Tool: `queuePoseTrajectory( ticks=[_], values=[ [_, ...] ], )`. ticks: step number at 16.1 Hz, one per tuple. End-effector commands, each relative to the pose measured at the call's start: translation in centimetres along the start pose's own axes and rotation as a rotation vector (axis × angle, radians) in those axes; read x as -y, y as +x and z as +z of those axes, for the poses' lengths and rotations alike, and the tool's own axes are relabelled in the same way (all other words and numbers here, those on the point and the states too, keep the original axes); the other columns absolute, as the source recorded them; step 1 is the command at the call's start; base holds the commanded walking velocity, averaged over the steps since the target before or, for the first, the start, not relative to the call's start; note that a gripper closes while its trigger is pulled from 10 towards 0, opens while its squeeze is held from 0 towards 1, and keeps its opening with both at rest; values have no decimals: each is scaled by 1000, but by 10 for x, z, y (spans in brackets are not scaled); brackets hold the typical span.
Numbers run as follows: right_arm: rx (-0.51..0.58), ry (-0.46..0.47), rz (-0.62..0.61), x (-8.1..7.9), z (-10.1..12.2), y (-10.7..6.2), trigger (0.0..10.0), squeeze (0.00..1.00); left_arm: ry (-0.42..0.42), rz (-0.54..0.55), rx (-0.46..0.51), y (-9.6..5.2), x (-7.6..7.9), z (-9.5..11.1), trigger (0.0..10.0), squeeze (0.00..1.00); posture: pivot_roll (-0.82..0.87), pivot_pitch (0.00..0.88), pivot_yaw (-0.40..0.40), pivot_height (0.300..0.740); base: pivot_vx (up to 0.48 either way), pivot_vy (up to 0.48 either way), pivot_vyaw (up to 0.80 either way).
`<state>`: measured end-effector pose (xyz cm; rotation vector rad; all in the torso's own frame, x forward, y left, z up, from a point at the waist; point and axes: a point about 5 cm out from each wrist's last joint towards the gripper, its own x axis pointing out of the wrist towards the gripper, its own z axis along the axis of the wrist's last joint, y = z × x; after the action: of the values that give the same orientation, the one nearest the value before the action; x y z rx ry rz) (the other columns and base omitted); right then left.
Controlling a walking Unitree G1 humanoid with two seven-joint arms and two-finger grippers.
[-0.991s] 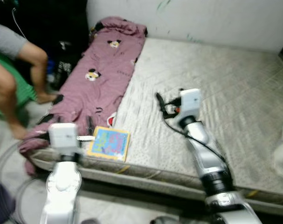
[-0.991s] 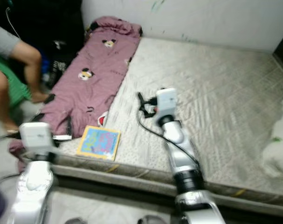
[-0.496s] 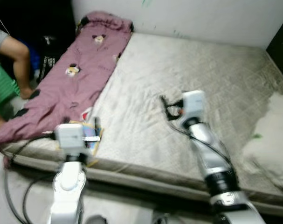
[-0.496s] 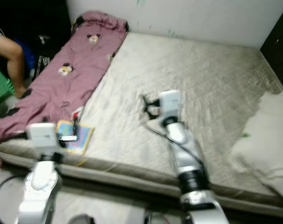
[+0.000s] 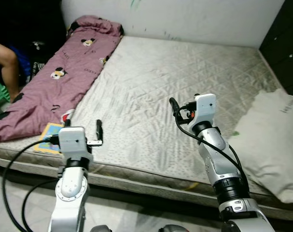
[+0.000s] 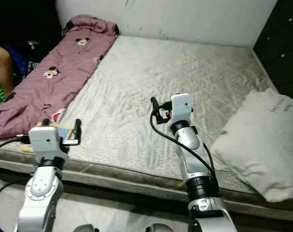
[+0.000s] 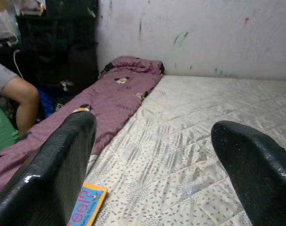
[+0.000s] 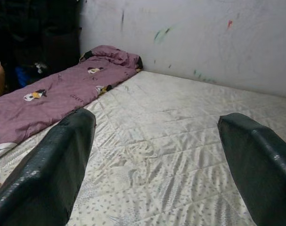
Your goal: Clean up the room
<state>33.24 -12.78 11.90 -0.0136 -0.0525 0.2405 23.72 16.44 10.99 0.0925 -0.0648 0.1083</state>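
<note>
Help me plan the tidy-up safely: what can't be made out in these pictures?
- Book: partly behind the left arm in the head views; in the left wrist view cut by the edge and left gripper finger, title unreadable.
- Person: cut off by the frame edge.
- Pillow: print too small to read.
- Dark corner beyond the purple blanket: contents unclear.

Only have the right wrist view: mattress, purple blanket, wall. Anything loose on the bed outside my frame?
Observer: Yes. A white pillow lies at the mattress's right edge, to the right of the right gripper.
Operator: Anything on the other side?
Observer: A colourful book lies at the near left corner, beside the purple blanket.
Operator: Where's the left gripper?
Observer: The left gripper hovers open over the near edge, just right of that book.
</note>
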Motion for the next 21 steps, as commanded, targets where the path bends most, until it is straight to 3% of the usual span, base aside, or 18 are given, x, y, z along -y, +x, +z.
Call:
queuePoseTrajectory(
  ticks=[1,7,8,10,14,21],
  values=[
    [17,-6,17,-6,5,3,10000,0,43,28,24,1,-7,3,10000,0,-28,0,-27,740,0,0,0],
    [20,1,18,-6,6,6,10000,0,114,149,24,3,-20,2,10000,0,-18,0,-29,740,0,0,0],
    [22,2,20,-7,6,6,10000,0,59,114,18,3,-19,2,10000,0,-18,0,-29,740,0,0,0],
    [12,11,16,-7,5,7,10000,0,52,110,19,1,-19,1,10000,0,-18,0,-28,740,0,0,0],
    [13,4,15,-6,5,8,10000,0,20,46,27,1,-11,1,10000,0,-20,0,-28,740,0,0,-784],
    [9,-2,12,-5,4,7,10000,0,10,30,28,-1,-10,2,10000,0,-20,0,-27,740,296,0,-588]
  ],
)
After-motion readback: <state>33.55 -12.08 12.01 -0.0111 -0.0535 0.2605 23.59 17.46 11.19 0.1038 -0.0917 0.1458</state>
